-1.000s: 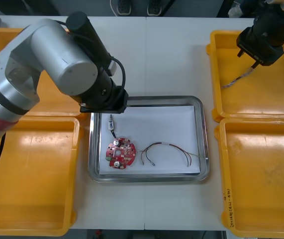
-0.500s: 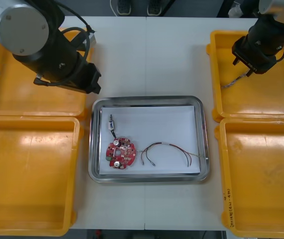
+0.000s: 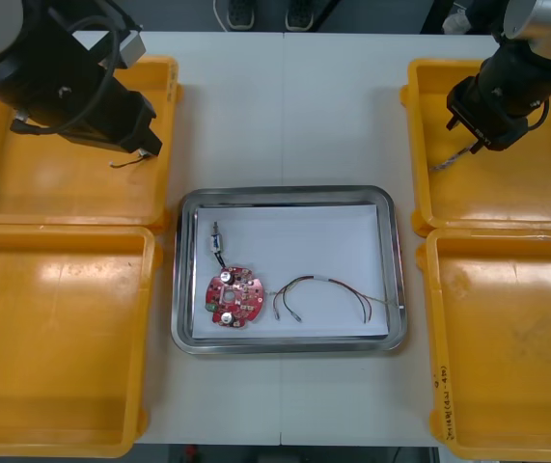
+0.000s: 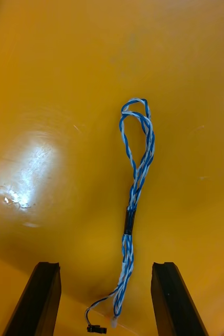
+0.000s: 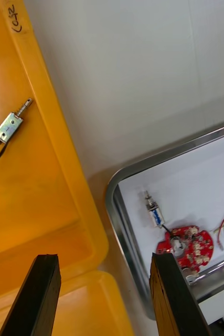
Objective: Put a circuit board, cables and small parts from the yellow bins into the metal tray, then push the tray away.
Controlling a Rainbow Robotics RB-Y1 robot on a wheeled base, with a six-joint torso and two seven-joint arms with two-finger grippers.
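1. Our right gripper (image 4: 105, 268), jaws apart, hangs over the blue and white cable (image 4: 135, 178) in the far yellow bin (image 3: 516, 193) right of the metal tray (image 3: 398, 260).
2. Our left gripper (image 5: 104, 257), jaws apart, hovers beyond the tray's far-left corner.
3. The circuit board (image 3: 232, 296) lies inside the tray.

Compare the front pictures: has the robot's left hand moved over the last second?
Yes. The left hand pulled back from the tray's far left corner and now hangs over the far left yellow bin.

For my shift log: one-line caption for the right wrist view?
Open right tool poised over a twisted blue and white cable lying in a yellow bin.
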